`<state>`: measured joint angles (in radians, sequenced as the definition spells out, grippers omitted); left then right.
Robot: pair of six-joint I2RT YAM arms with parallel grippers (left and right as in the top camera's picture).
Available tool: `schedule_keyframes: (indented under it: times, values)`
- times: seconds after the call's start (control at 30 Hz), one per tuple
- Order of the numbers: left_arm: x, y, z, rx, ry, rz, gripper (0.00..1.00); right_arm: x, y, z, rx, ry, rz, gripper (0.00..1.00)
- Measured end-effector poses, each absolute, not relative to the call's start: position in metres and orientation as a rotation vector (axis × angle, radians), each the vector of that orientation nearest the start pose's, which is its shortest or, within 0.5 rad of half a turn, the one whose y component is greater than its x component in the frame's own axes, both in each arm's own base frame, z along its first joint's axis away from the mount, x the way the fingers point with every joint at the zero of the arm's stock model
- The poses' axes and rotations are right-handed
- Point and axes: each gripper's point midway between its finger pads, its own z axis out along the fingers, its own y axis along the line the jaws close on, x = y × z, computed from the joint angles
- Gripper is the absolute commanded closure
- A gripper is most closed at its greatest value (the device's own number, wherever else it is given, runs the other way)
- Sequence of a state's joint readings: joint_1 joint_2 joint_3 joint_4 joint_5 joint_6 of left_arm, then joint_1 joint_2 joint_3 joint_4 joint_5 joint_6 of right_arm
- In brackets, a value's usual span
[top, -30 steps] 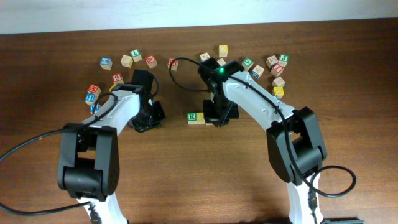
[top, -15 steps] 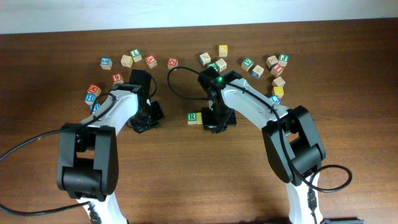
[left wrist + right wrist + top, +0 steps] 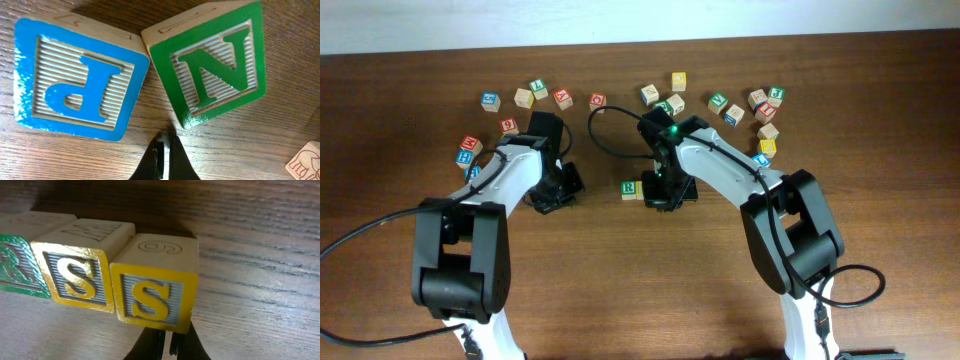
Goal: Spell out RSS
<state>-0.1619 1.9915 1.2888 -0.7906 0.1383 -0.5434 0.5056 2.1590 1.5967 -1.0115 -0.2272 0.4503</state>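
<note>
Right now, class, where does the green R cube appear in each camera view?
Overhead: green R cube sits near the picture's centre.
Left wrist: not in it.
Right wrist: green R cube is cut off at the left edge.
Shared landmark: the yellow S cube beside it.

Table [image 3: 260, 280]: brown wood, fine visible grain, low satin sheen.
R cube [image 3: 15, 267]: green paint, glossy, over a ribbed face.
S cube touching the R cube [image 3: 75, 275]: bare pale wood top, matt, with a pressed-in outline; yellow border glossy; letter panel ribbed.
S cube one place further from the R cube [image 3: 152, 300]: same finish.
N cube [image 3: 215, 65]: glossy green paint, flecked at one corner; ribbed pale wood panel.
P cube [image 3: 80, 80]: glossy blue paint, flecked along one edge.
</note>
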Motion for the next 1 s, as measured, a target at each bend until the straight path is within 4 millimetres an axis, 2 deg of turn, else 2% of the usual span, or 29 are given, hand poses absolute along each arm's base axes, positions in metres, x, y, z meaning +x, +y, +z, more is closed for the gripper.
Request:
schedule_keyframes:
  times: [0.6, 1.0]
  values:
    - [0.364, -0.083, -0.002, -0.581, 3.052, -0.244, 1.0, 0.34, 0.233, 0.012, -0.063, 3.213, 0.338, 0.96]
    - [0.364, -0.083, -0.002, -0.581, 3.053, -0.243, 1.0, 0.334, 0.249, 0.012, -0.122, 3.199, 0.347, 0.96]
